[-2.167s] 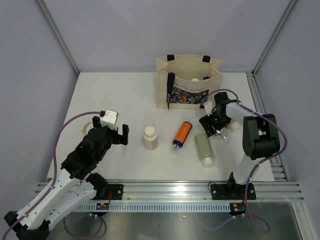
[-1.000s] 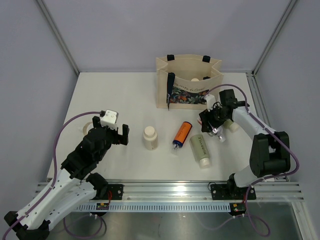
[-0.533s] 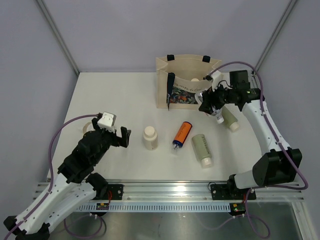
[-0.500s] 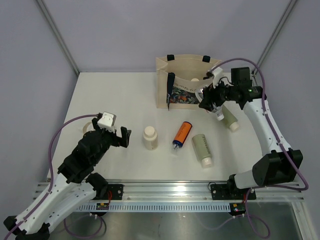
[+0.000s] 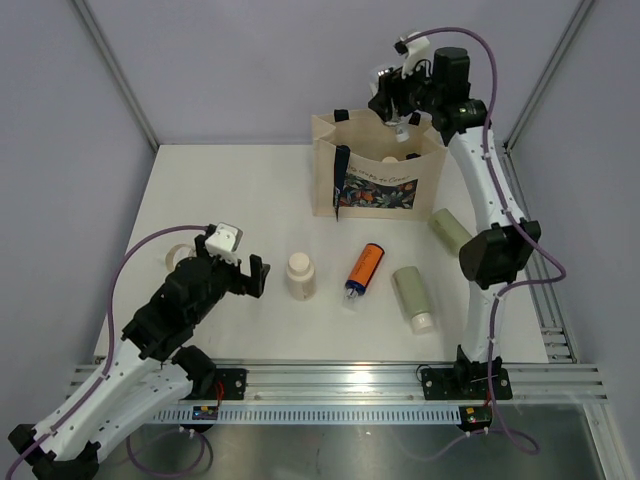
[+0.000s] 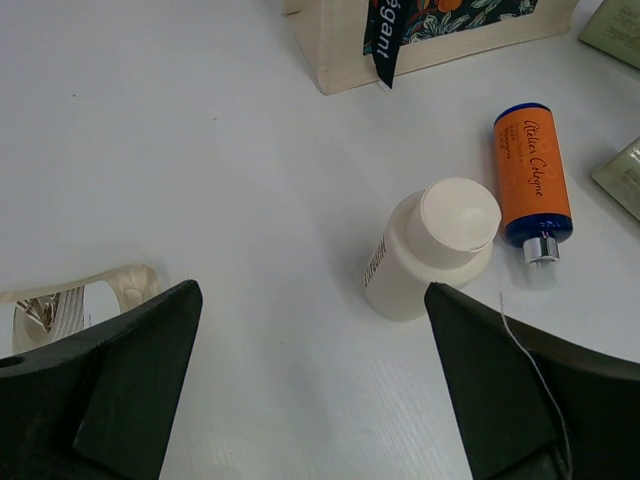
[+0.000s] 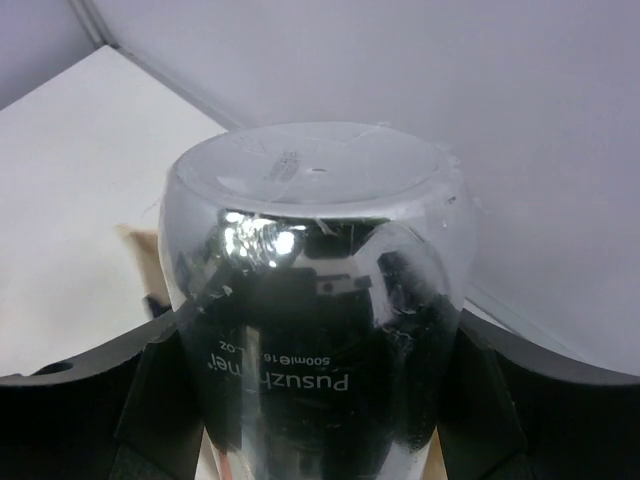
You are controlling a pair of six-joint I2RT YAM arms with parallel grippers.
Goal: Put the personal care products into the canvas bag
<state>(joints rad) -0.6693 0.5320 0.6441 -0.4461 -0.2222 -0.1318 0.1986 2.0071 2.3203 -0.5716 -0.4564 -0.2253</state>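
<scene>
Gaping open at the far side of the bench [image 5: 220, 200], the canvas bag [image 5: 326, 190] is standing upright. A cream cap [image 5: 392, 158] is showing inside it (the rest of that bottle is sitting below the rim, out of sight). The silver bottle [image 7: 315, 290] is hanging in the air over the back of the bag, not inside it. From overhead it is small but visible, while in the right wrist view its mirrored body is filling the frame and hiding most of the bag beneath.

In front of the bag a cream bottle [image 5: 300, 274] is standing upright, while an orange bottle [image 5: 364, 267] and a nearer sage-green bottle [image 5: 412, 297] are lying on their sides. A farther sage-green bottle [image 5: 450, 230] is lying just beside the right arm. A beige ring-like object [image 5: 172, 252] is peeking out behind the left arm, hard to identify.

The right arm's fingers [image 7: 80, 420] are clamping the silver bottle from both sides. The left arm's fingers [image 6: 130, 380] are spreading wide, gripping nothing, hovering near the cream bottle without touching it.
</scene>
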